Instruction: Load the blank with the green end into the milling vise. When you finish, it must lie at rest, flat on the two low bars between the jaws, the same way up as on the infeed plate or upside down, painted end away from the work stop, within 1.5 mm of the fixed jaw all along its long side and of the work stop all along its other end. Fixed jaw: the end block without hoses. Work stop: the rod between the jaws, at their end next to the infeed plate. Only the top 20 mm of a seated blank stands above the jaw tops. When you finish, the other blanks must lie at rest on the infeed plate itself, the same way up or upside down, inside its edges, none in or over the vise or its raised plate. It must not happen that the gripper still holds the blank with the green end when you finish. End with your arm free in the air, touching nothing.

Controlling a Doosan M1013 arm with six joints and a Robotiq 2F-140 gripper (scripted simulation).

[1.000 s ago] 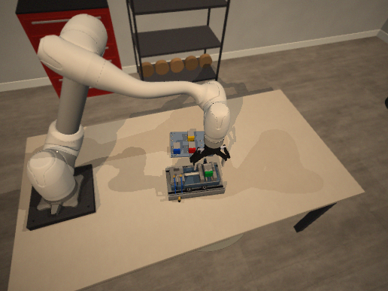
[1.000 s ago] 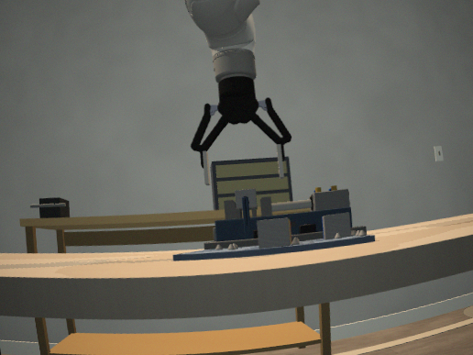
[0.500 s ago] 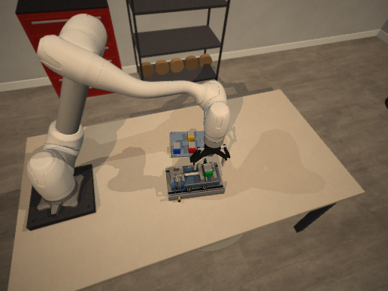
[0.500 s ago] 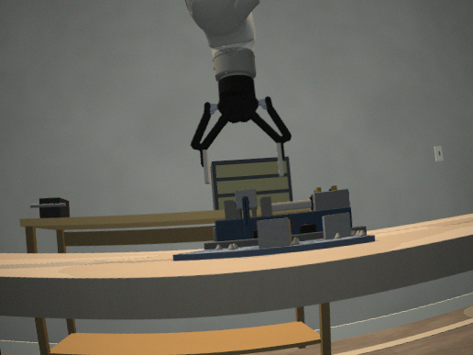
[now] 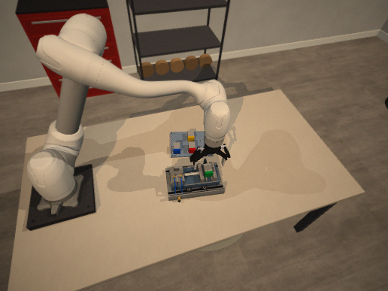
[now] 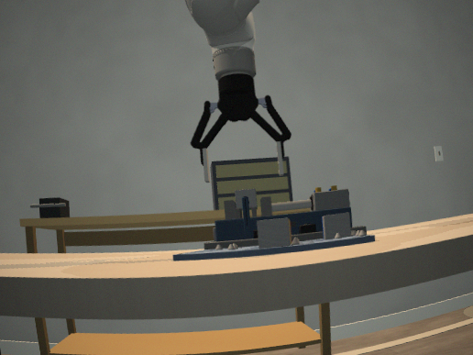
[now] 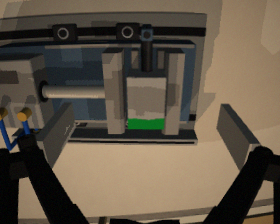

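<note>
The grey blank with the green end (image 5: 208,171) (image 6: 246,197) (image 7: 146,102) stands between the vise jaws. Its green end faces away from the work stop (image 6: 246,211) (image 7: 146,55). In the wrist view it lies close beside the fixed jaw (image 7: 174,92), with a narrow gap to the moving jaw (image 7: 114,92). It looks level, its top above the jaws. Any small gap at the stop or fixed jaw is too fine to judge, and the low bars are hidden. My gripper (image 5: 210,159) (image 6: 244,177) (image 7: 146,115) is open and empty, above the vise, its fingers wide apart.
The infeed plate (image 5: 179,137) (image 6: 197,255) holds a blue-ended blank (image 5: 177,150), a red-ended blank (image 5: 192,148) and a yellow-ended blank (image 5: 191,137). My arm hides the plate's right part in the top view. Blue hoses (image 5: 182,186) rise at the vise's left end.
</note>
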